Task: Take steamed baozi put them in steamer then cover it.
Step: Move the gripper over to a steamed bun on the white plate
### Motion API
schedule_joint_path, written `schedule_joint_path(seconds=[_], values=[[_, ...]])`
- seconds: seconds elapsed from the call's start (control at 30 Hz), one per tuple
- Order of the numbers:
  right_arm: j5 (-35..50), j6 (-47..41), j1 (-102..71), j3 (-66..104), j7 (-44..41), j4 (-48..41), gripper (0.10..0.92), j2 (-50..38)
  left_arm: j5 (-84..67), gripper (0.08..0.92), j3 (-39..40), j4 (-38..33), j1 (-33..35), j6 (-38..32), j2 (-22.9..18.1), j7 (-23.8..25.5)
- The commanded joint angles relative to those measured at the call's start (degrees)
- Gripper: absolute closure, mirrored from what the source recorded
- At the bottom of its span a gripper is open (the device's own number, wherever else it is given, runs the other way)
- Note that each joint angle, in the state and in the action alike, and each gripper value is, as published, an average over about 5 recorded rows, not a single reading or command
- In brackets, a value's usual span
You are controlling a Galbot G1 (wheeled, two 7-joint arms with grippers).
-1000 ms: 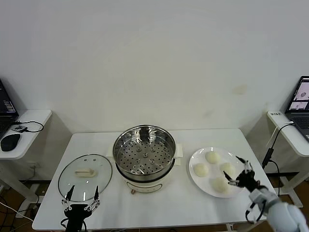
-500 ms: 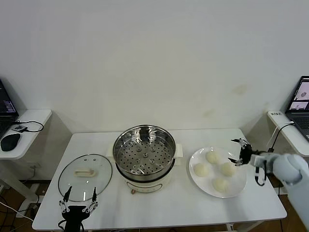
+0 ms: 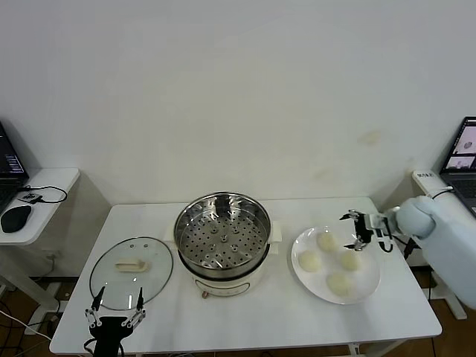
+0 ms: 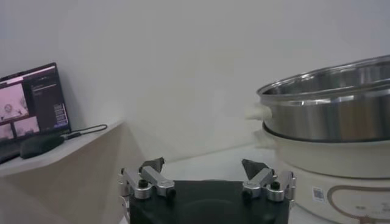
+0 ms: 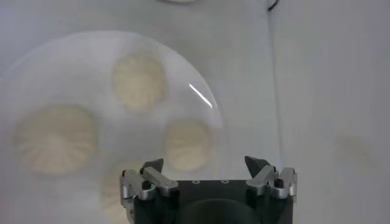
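Spread fingers (image 5: 262,167) above plated baozi (image 5: 187,145)

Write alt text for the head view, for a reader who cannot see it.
The open right gripper hovers over a white plate holding four steamed baozi at the table's right side. An empty steel steamer stands mid-table, its glass cover lying flat to the left. The open left gripper waits at the front edge near the cover.

Right arm (image 3: 439,230) — smooth, rounded pale grey-white shell with a black cable looped beside the wrist, ending in the right gripper (image 3: 355,231), a black body with slim dark fingers. Left gripper (image 3: 113,314) — black block base carrying silver-grey metal finger links pinned with round black screws, tipped with dark pointed pads (image 4: 152,164); the right wrist view shows the same build.
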Motion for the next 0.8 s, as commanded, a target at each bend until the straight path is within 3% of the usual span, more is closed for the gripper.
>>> schedule_joint_path(seconds=[0.03, 0.8], values=[[2.0, -0.3, 12.7, -17.3, -3.3, -11.3, 0.203, 5.7, -0.2, 0.177, -0.3, 0.6, -0.6, 0.0, 0.1, 0.0], [-1.9, -1.1, 11.5, -16.4, -1.4, -20.0, 0.226, 14.0, -0.3, 0.177, -1.0, 1.4, -1.3, -0.1, 0.3, 0.2]])
